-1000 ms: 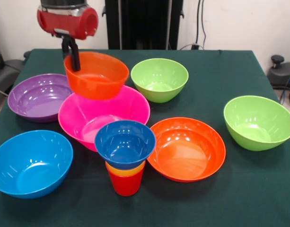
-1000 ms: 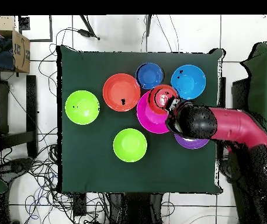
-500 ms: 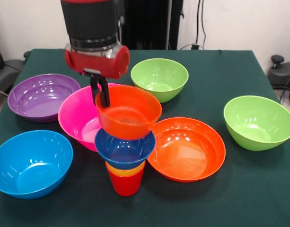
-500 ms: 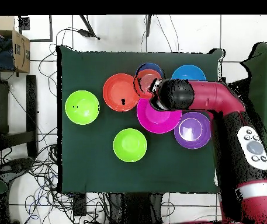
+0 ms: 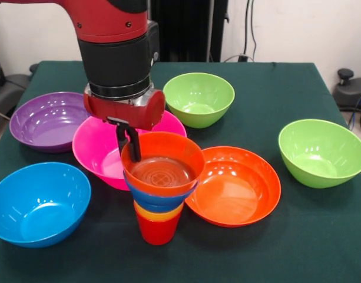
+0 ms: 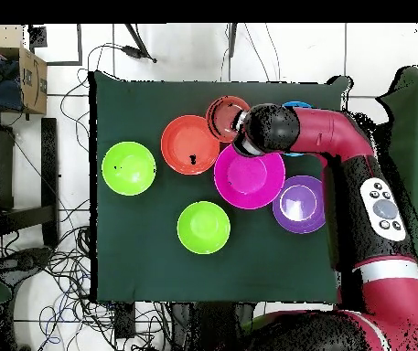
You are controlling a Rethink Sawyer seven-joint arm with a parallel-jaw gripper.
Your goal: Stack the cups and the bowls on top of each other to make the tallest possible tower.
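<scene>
1. The tool (image 5: 128, 141) is closed on the rim of the small orange-red bowl (image 5: 162, 165), one finger inside and one outside the wall.
2. That bowl sits nested in the small blue bowl (image 5: 159, 202) at the top of the tower (image 5: 158, 200), above the orange cup (image 5: 158, 214) and the red cup (image 5: 157, 230).
3. The tower stands near the front edge of the worktop (image 5: 274, 247), just beside the large orange-red bowl (image 5: 236, 186) and the pink bowl (image 5: 100, 150).
4. The purple bowl (image 5: 47, 121), light blue bowl (image 5: 36, 203) and two green bowls (image 5: 198, 97) (image 5: 321, 152) stand apart, each empty.
5. From overhead, the arm (image 6: 340, 146) covers most of the light blue bowl.
</scene>
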